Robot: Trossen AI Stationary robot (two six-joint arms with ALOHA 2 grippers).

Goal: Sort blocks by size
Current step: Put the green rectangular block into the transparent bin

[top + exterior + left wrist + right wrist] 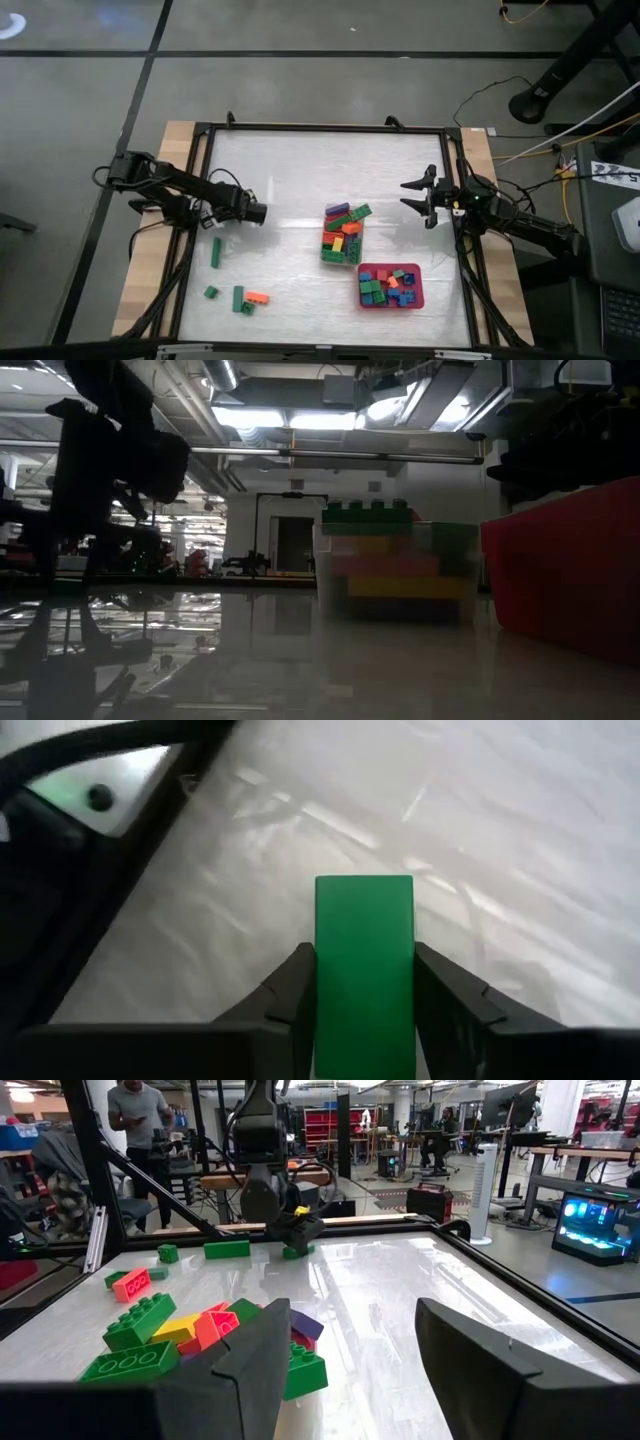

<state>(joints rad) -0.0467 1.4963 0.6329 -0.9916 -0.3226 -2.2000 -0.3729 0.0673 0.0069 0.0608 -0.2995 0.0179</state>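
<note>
Your left gripper (pixel 364 1010) jaws clamp a green block (pixel 364 970); next carry it to the counter's (pixel 300 180) green bars (pixel 216 252), right jaws open.

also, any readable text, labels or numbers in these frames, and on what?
None can be read.
Paper sheet at the right edge, high view: dark print, too small to read.
Blocks in the clear tub: no lettering visible.
Red tray: no label visible.
Green block between the left pincer's fingers: plain face.
Lit monitor behind the table, right wrist view: too blurred to read.
</note>
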